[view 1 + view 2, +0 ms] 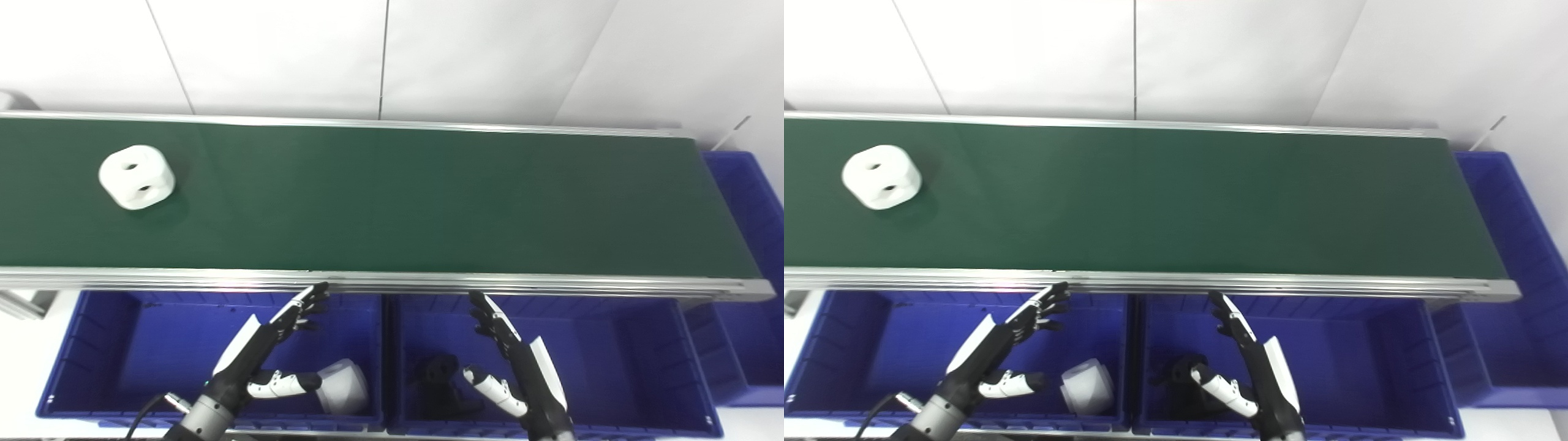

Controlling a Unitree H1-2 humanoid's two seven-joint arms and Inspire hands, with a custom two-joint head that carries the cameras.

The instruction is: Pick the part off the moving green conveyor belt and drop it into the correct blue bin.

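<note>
A white rounded part (137, 176) with two holes in its top lies on the green conveyor belt (392, 202) near its left end. Both hands hover below the belt's near rail, over the blue bins. My left hand (269, 346) is open, fingers stretched toward the rail, above the left blue bin (98, 361), far to the right of the part on the belt. My right hand (511, 361) is open too, above the middle blue bin (618, 361). Neither hand holds anything.
The left bin holds a white part (343, 386); the middle bin holds a black part (442, 383). Another blue bin (750, 245) stands at the belt's right end. An aluminium rail (392, 280) edges the belt in front of the hands. White wall behind.
</note>
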